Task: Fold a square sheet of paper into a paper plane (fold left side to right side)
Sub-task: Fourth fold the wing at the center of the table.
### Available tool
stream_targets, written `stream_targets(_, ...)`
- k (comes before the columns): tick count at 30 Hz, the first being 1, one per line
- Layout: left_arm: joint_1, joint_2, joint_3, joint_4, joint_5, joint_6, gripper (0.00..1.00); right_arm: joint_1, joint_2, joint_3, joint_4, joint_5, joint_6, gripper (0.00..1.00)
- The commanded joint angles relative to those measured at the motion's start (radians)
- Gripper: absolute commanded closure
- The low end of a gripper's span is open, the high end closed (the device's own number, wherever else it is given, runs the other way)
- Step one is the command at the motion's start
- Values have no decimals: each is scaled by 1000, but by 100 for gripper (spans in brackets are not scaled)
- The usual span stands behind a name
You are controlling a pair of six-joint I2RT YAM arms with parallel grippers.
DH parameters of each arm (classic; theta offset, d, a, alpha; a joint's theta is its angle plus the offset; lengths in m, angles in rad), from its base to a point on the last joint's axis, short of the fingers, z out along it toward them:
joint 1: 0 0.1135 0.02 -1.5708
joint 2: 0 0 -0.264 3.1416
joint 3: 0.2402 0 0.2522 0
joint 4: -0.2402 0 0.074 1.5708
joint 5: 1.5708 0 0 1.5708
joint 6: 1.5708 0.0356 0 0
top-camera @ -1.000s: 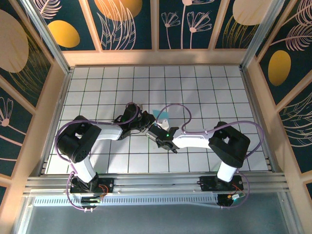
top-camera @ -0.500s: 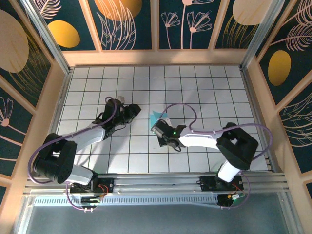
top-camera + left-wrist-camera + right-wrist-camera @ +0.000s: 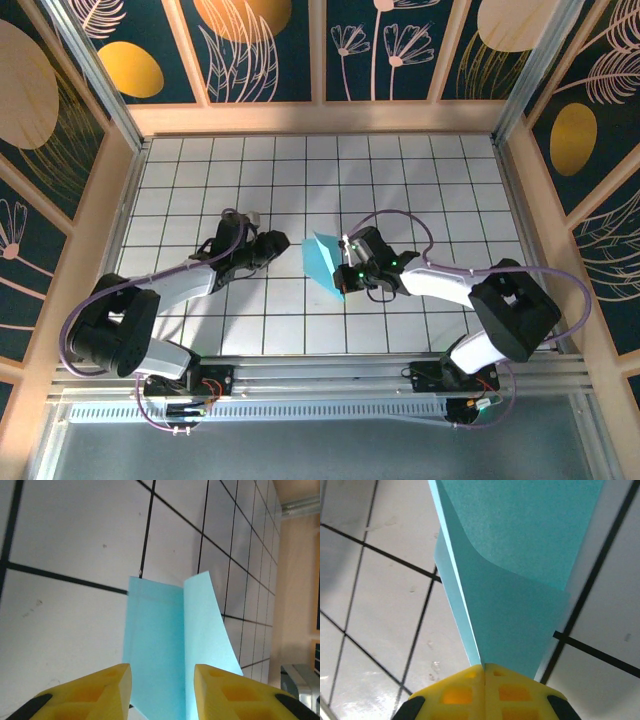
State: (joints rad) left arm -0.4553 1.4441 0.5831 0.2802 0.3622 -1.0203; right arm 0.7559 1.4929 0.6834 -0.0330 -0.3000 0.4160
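The square sheet of paper (image 3: 320,260) is a light-cyan creased shape near the middle of the table. My right gripper (image 3: 345,272) is shut on its right corner. In the right wrist view the fingers (image 3: 465,690) pinch the paper (image 3: 520,580) at a point where two layers meet, and the sheet fans out away from them. My left gripper (image 3: 283,243) stands just left of the sheet. In the left wrist view its yellow fingers (image 3: 107,690) are apart and open. The paper (image 3: 155,635) lies ahead of and between them, with one flap (image 3: 205,625) standing up along a crease.
The white table (image 3: 420,180) has a black grid and is bordered on three sides by tall wood-framed walls (image 3: 320,118). An aluminium rail (image 3: 320,375) runs along the near edge under the arm bases. Purple cables loop over both arms.
My left gripper let go, opened and drew back to the left, then came a little nearer the sheet. My right gripper turned with the paper, and more of the sheet shows.
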Motion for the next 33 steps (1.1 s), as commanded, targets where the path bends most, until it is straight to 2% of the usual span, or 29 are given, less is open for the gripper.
stream_targets(1, -26, 29, 14, 5, 41, 27, 63, -25, 23, -32, 81, -122, -15, 100)
stream_targets(7, -100, 90, 45, 33, 55, 3, 62, -51, 61, -57, 131, -191, -6, 100)
stream_targets(15, -147, 165, 70, 66, 53, -28, 60, -76, 80, -75, 179, -235, 11, 100)
stream_targets(33, -193, 293, 152, 50, 29, -41, 56, -81, 94, -87, 199, -244, 21, 100)
